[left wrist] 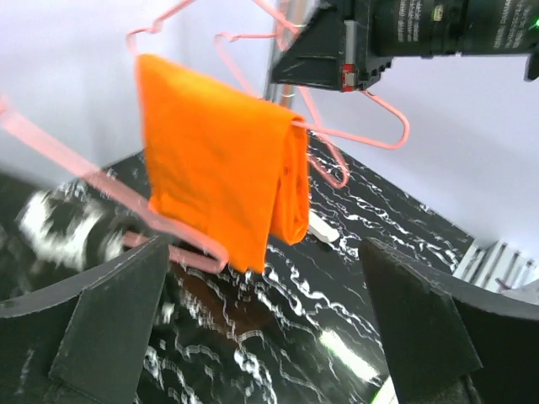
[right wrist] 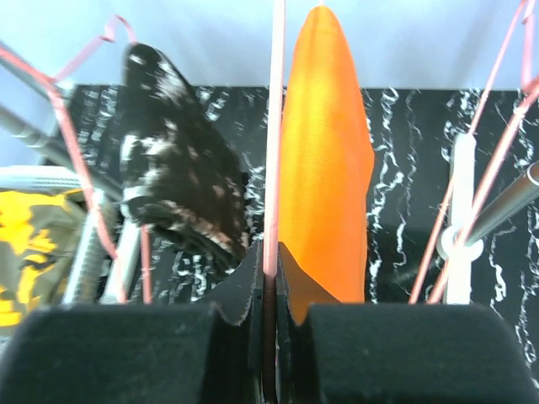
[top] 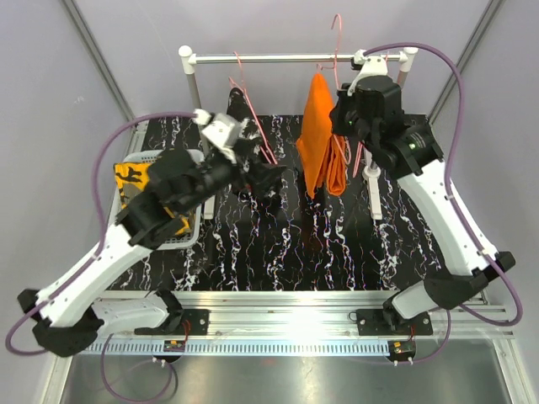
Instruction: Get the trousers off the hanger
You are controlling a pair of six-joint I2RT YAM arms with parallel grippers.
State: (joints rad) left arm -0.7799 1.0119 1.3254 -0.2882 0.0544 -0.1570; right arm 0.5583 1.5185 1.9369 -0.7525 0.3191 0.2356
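1. Trousers, orange pair [top: 318, 139]: draped over a pink hanger [right wrist: 273, 126] that the right jaws hold up, clear of the rail [top: 295, 58]. In the wrist view the cloth is right beside the right jaws, on their right-hand side.
2. Right jaws: clenched on that hanger's thin wire, which is pinched btwn the two fingers [right wrist: 126, 353]. The wire runs straight up out of the grip.
3. Left jaws: released and spread wide, nothing btwn them. The orange pair hangs ahead, framed btwn the two fingers [left wrist: 109, 328] and apart from both.
4. Black pair w/ white splashes [right wrist: 181, 185]: on a second pink hanger [right wrist: 71, 139], to the left of the right jaws. It's blurred in the left wrist view, off the left-hand finger's side.
5. Camo pair [top: 135, 178]: off the rail, lying in a basket [top: 156, 155] on the desk [top: 253, 244], behind and left of the left jaws, partly under that arm.
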